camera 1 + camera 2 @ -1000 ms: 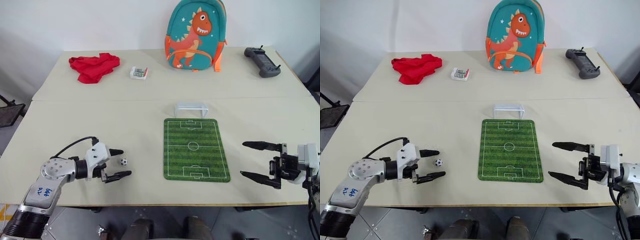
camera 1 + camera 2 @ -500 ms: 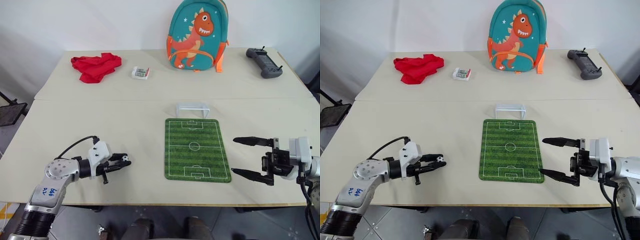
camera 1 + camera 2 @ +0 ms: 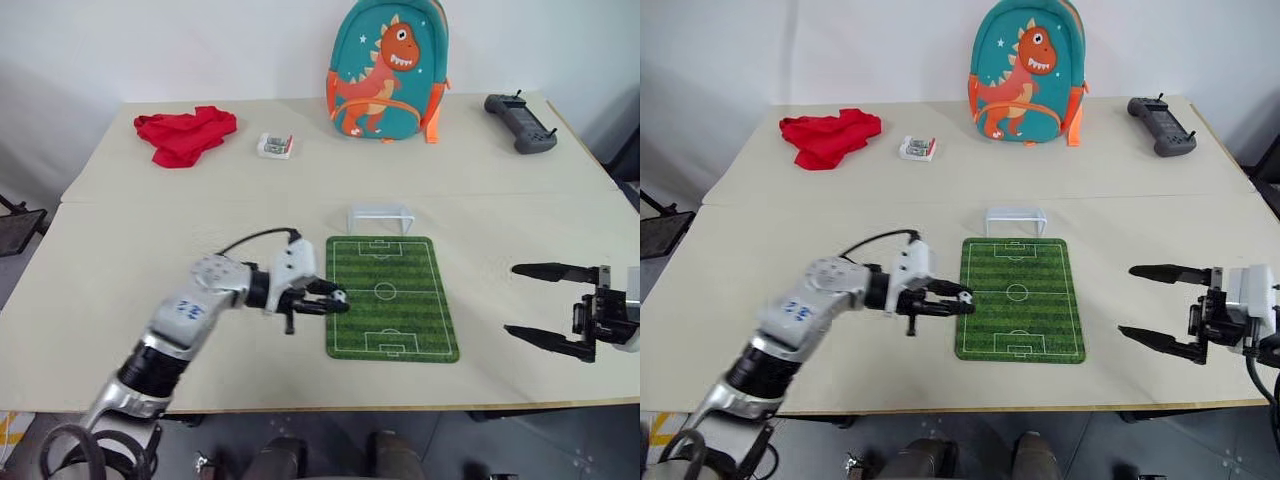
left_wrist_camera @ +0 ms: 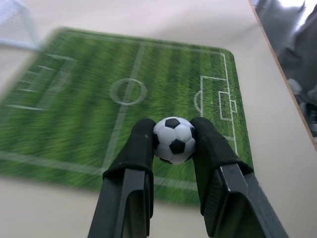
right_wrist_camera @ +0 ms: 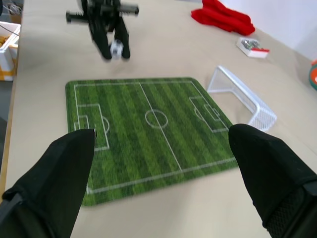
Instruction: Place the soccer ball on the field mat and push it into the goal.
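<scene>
Black fingers of the left gripper pinch the ball, held in the air just at the mat's left edge. To do this well: carry it over the grass, lower until it touches, then release gently so it cannot roll. Right gripper hangs wide open, empty, right of the mat. Goal stands at the far end.

Soccer ball pinched above green field mat's edge, goal beyond
</scene>
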You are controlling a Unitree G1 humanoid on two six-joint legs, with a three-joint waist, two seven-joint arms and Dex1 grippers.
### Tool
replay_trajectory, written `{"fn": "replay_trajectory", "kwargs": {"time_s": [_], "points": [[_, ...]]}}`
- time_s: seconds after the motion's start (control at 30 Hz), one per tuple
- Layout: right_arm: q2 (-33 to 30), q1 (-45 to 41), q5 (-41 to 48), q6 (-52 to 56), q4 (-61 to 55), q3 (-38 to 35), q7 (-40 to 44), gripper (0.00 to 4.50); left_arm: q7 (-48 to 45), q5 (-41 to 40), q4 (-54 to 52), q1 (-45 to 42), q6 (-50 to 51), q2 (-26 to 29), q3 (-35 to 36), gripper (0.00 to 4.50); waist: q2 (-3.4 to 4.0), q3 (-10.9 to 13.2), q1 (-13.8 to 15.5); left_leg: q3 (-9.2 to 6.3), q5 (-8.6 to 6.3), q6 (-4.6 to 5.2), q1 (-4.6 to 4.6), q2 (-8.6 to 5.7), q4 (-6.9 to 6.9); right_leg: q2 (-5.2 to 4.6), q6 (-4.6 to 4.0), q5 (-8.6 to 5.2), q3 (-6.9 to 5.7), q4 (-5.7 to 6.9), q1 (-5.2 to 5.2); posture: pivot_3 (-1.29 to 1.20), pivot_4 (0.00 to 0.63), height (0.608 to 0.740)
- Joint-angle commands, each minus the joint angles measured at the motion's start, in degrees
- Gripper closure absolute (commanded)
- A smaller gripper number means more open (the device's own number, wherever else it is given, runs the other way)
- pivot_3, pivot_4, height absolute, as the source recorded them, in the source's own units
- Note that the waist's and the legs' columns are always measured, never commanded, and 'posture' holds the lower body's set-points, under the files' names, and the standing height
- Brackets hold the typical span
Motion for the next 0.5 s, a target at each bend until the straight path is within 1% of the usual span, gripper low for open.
{"fn": "replay_trajectory", "kwargs": {"time_s": [0.03,0.07,0.17,0.27,0.33,0.5], "points": [[-2.0,4.3,1.3,-0.2,-0.7,-4.9,4.5,0.0,6.7,6.7,4.1,-1.9,-4.3,-9.8,-8.0,3.63,0.0,0.0,0.7,0.02,0.0,0.0,-0.01,-0.04,0.02,-0.02,0.01,0.0,0.03,-0.03,0.01,0.0,0.15,0.74],[-1.6,6.3,1.8,0.5,-2.2,-5.6,4.4,0.0,7.6,8.9,4.9,-1.7,-6.2,-11.5,-10.4,3.63,-0.01,0.0,1.1,0.01,-0.01,0.03,-0.02,-0.09,0.08,-0.06,0.05,0.02,0.02,-0.04,0.06,0.0,0.15,0.74],[-1.2,10.7,2.7,3.1,-5.8,-6.1,3.6,0.0,8.6,12.7,4.7,-0.1,-8.7,-13.1,-13.3,3.63,-0.16,0.1,1.7,0.06,-0.09,0.15,-0.13,-0.12,0.2,-0.08,0.12,0.06,0.07,-0.17,0.05,0.0,0.15,0.74],[0.7,13.6,3.3,3.4,-9.3,-6.4,1.4,0.0,10.9,14.2,3.2,1.6,-8.0,-15.4,-14.9,3.63,-0.15,0.1,1.4,0.32,-0.11,0.14,-0.06,-0.04,0.16,-0.03,0.11,0.06,0.25,-0.14,-0.03,0.0,0.15,0.74],[1.6,14.9,3.5,3.3,-10.4,-6.7,1.0,0.0,11.8,15.6,2.5,2.3,-7.6,-16.0,-15.6,3.63,-0.15,0.1,1.6,0.43,-0.11,0.15,0.01,-0.03,0.19,-0.01,0.11,0.06,0.36,-0.13,0.01,0.0,0.15,0.74],[3.3,17.7,3.3,2.4,-10.0,-7.8,2.2,0.0,12.9,17.4,1.0,3.5,-7.1,-16.7,-16.0,3.63,-0.16,0.1,2.3,0.52,-0.14,0.23,0.02,-0.09,0.32,-0.02,0.19,0.1,0.55,-0.16,0.06,0.0,0.15,0.74]]}}
